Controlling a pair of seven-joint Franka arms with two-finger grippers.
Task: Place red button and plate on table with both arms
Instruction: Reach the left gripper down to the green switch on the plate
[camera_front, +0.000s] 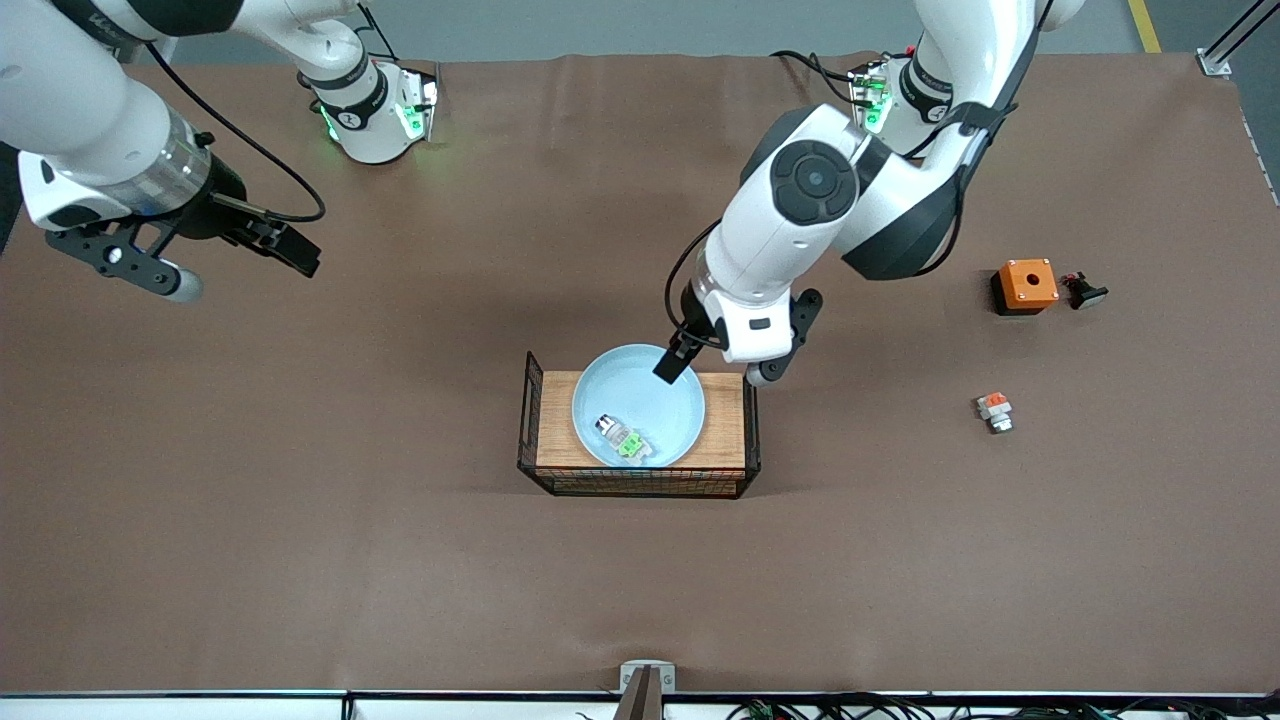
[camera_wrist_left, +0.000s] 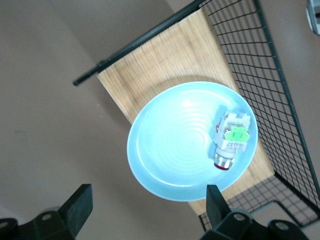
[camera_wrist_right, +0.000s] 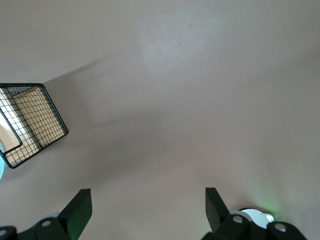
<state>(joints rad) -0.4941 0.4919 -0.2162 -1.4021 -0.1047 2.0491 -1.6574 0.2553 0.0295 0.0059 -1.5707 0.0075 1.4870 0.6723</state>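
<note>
The pale blue plate (camera_front: 640, 385) lies on the wooden crate (camera_front: 560, 420) in the middle of the table (camera_front: 300, 520). The red button (camera_front: 622, 436), a small white-grey block with a green patch, lies in the plate near the rim closest to the front camera. My left gripper (camera_front: 695, 355) is open and empty, over the plate's rim on the side toward the robots' bases. In the left wrist view the plate (camera_wrist_left: 170, 150) holds the button (camera_wrist_left: 231, 137), and the gripper (camera_wrist_left: 147, 210) spans the rim. My right gripper (camera_front: 285, 245) is moving, open and empty, up over bare table at the right arm's end, as the right wrist view (camera_wrist_right: 147, 207) shows.
The crate has black wire mesh sides (camera_wrist_left: 270, 70) and also shows in the right wrist view (camera_wrist_right: 30, 125). Toward the left arm's end of the table are an orange box (camera_front: 1025, 285), a black-stemmed button (camera_front: 1083, 291) and a white piece with an orange-red patch (camera_front: 994, 410).
</note>
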